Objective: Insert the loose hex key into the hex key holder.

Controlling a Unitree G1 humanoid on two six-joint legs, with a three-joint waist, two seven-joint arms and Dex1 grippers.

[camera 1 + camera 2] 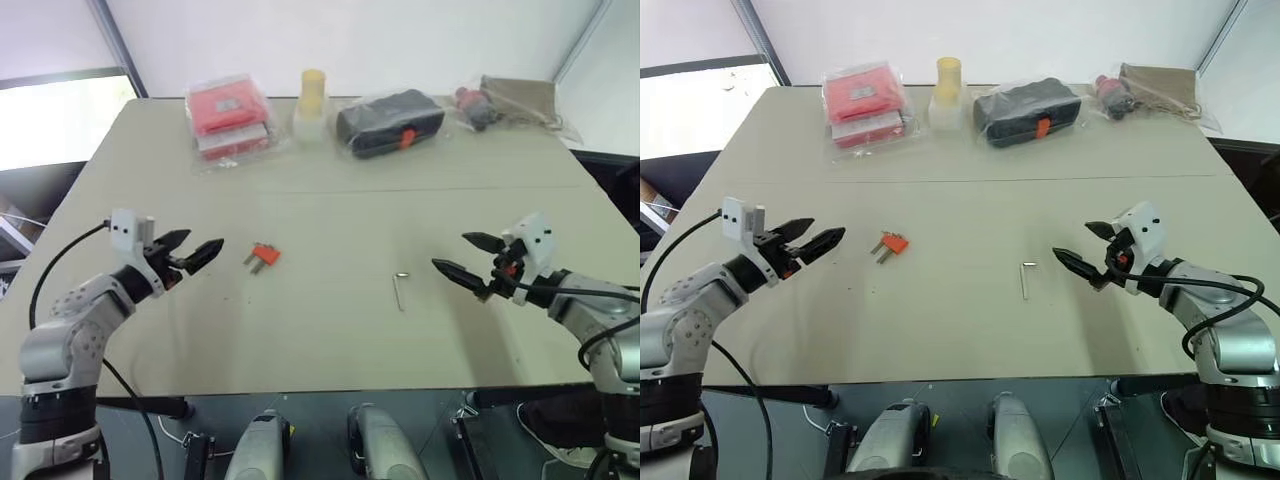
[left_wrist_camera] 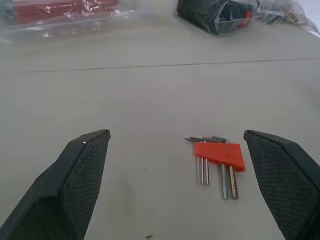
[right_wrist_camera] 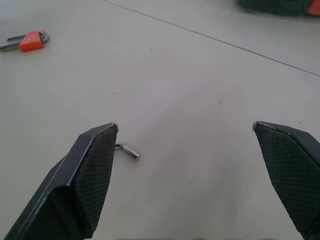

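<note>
The thin grey L-shaped loose hex key (image 1: 400,290) lies flat on the beige table (image 1: 330,220), long axis running 12 to 6 o'clock, its short bent end at the far tip pointing toward 3. At its 9 o'clock, well apart, lies the small orange-red plastic hex key holder (image 1: 266,255), keys projecting toward 7. Beyond the holder hovers the left gripper (image 1: 190,250), jaws wide, empty. At the key's 3 o'clock, the right gripper (image 1: 466,257) gapes equally, holding nothing.

Loose hex key (image 3: 128,151) half hidden behind right gripper's left finger.

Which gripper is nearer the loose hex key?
Right. The right gripper hangs just beside the loose hex key; the left gripper is across the table, beyond the hex key holder.
</note>
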